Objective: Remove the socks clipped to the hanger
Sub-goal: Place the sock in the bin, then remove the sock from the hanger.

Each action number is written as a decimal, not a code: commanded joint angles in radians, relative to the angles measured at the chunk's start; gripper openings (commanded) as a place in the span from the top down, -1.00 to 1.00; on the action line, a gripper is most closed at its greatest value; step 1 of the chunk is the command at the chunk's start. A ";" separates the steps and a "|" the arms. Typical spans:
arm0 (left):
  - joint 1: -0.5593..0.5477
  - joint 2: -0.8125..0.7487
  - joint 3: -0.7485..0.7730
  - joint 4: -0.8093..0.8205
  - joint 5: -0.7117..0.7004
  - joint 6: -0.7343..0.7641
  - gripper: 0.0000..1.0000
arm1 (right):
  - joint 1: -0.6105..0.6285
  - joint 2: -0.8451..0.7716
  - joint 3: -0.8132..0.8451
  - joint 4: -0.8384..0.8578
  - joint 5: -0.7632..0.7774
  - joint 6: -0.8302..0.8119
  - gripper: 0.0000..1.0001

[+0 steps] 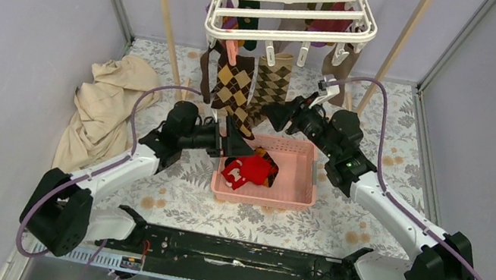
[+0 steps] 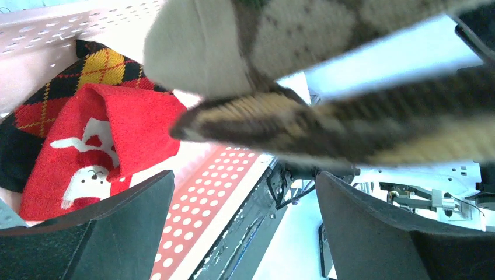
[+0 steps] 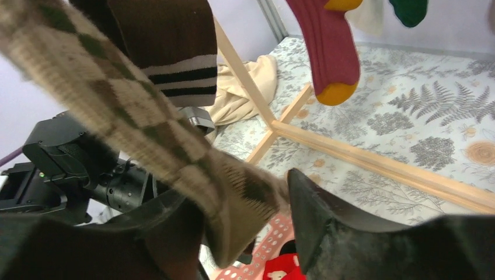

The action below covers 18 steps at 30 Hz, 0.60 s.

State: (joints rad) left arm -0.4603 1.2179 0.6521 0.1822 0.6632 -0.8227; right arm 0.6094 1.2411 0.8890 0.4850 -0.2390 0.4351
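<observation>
Hanger (image 1: 295, 6) hung above the tabletop's far edge, inside the pole frame (image 1: 165, 14). Hanging socks (image 1: 232, 87) dangled beneath it, the lowest ends reaching just behind the basket (image 1: 266, 195). Basket sat mid-tabletop. Loose socks (image 1: 243, 171) lay inside it, toward its left end. Cloth (image 1: 109, 104) lay heaped by the left edge, left of the frame's left pole.

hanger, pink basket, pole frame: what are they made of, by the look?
Hanger: white moulded plastic, with smooth, slightly glossy bars and rounded corners.
Pink basket: also plastic, matte, with walls punched in rows of holes.
Pole frame: light wood, probably unfinished. It is matte pale tan, and the right wrist view shows squared edges.
</observation>
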 commanded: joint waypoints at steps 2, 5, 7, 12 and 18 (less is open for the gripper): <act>-0.009 -0.080 0.048 -0.099 -0.053 0.047 -0.98 | 0.001 -0.021 0.066 0.053 -0.050 -0.003 0.23; -0.011 -0.129 0.068 -0.141 -0.068 0.052 -0.98 | 0.001 -0.063 0.068 0.003 -0.038 -0.011 0.58; -0.011 -0.162 0.085 -0.176 -0.076 0.056 -0.98 | 0.001 -0.095 0.083 -0.050 -0.026 -0.023 0.68; -0.011 -0.230 0.141 -0.250 -0.093 0.065 -0.98 | 0.001 -0.143 0.164 -0.198 -0.047 -0.034 0.73; -0.011 -0.277 0.183 -0.297 -0.103 0.076 -0.97 | 0.001 -0.156 0.250 -0.325 -0.132 0.007 0.74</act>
State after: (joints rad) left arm -0.4648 0.9726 0.7952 -0.0658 0.5793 -0.7738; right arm 0.6086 1.1088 1.0622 0.2390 -0.2859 0.4221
